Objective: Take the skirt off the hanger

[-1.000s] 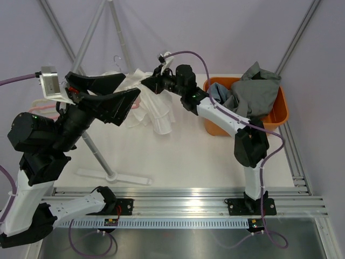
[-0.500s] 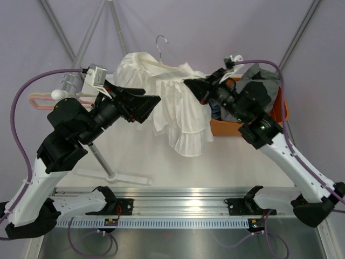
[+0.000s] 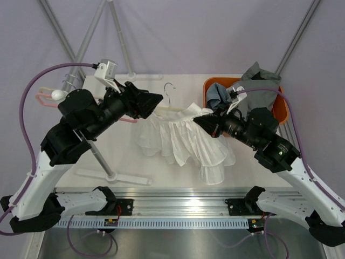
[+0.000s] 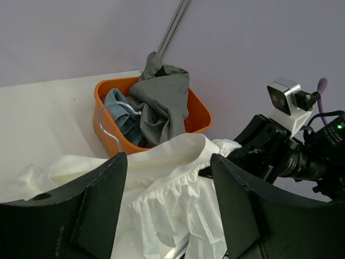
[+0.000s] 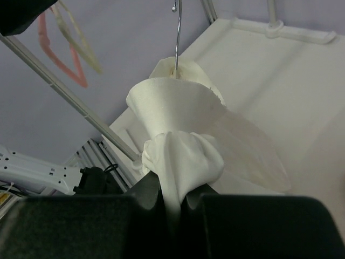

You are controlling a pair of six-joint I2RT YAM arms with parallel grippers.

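Note:
The white skirt (image 3: pixel 183 143) hangs on a hanger with a metal hook (image 3: pixel 170 89), held above the table between the two arms. My right gripper (image 3: pixel 204 123) is shut on a bunched fold of the skirt's waistband (image 5: pixel 180 154), with the hook (image 5: pixel 177 32) straight beyond it. My left gripper (image 3: pixel 157 101) is at the skirt's left end. Its fingers (image 4: pixel 102 189) stand wide apart, and the skirt (image 4: pixel 172 189) and hook (image 4: pixel 108 124) show between them, ungripped. The hanger's body is hidden inside the waistband.
An orange bin (image 3: pixel 281 112) of grey and blue clothes stands at the back right; it also shows in the left wrist view (image 4: pixel 100 91). A rack pole and foot (image 3: pixel 113 175) stand at the left, with pink hangers (image 3: pixel 46 100) on the rack.
The skirt and hanger have been carried across above the table. My right gripper rose with it, still shut on the waistband. My left arm moved down and a little sideways.

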